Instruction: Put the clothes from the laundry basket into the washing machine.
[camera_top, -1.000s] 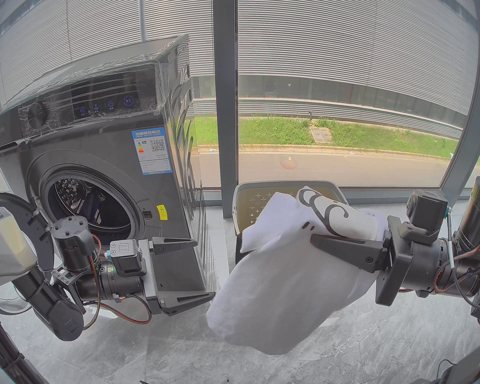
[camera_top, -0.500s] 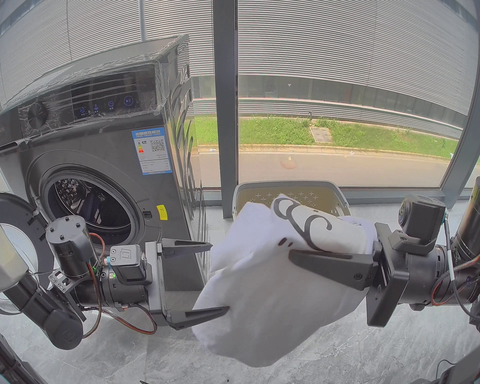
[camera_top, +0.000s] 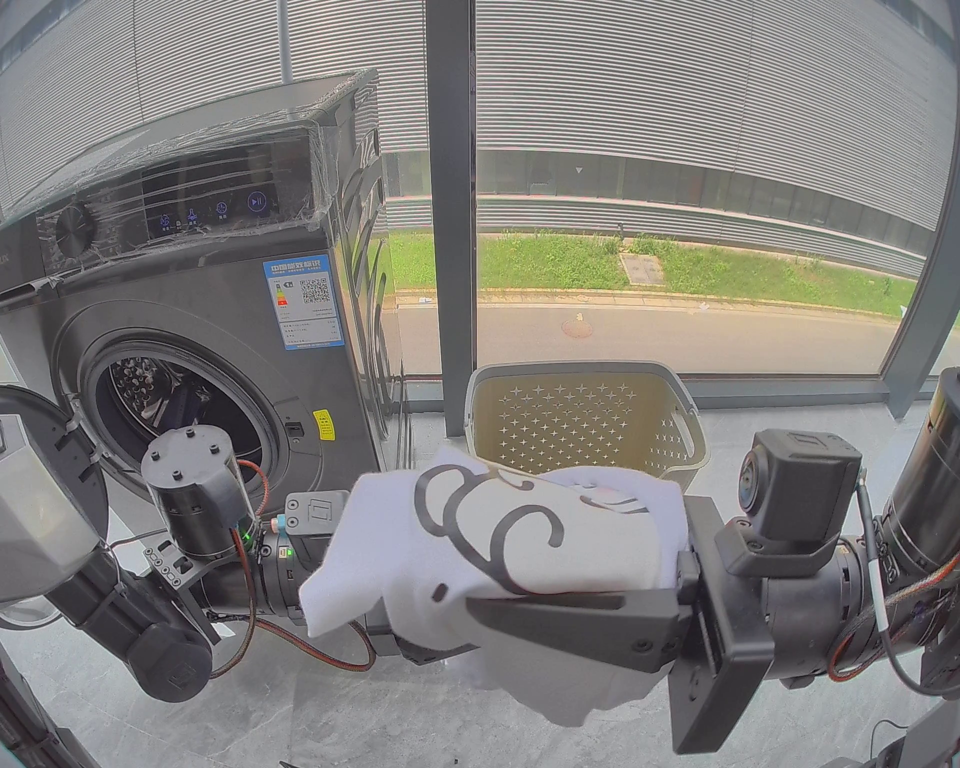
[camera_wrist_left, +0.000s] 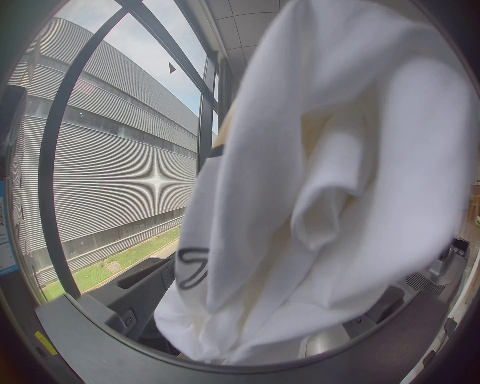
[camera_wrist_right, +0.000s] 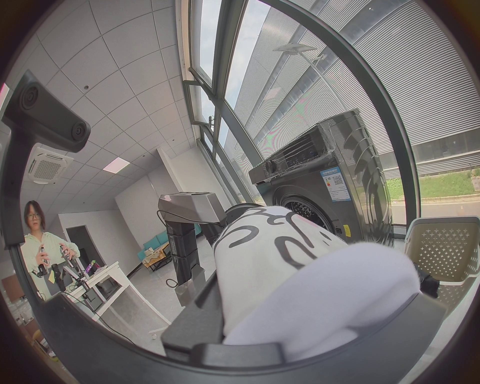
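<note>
We lose the front of the left gripper (camera_top: 405, 610) under the white T-shirt (camera_top: 500, 540), and from that arm's wrist camera the cloth blocks most of the sight. The right gripper (camera_top: 500, 600), clamped on the T-shirt, gives us one finger (camera_top: 570, 625) across the cloth; its partner is buried behind. The laundry basket (camera_top: 690, 440) loses its front wall behind the shirt, and there's something dark at its rim that we can't make out. The washing machine (camera_top: 200, 300) and its door (camera_top: 40, 500) are cut by the head view's left edge. In the drum (camera_top: 135, 385) there's a dark bluish shape (camera_top: 185, 410), too dim to name. The blue label (camera_top: 303, 300) is too small to read.
</note>
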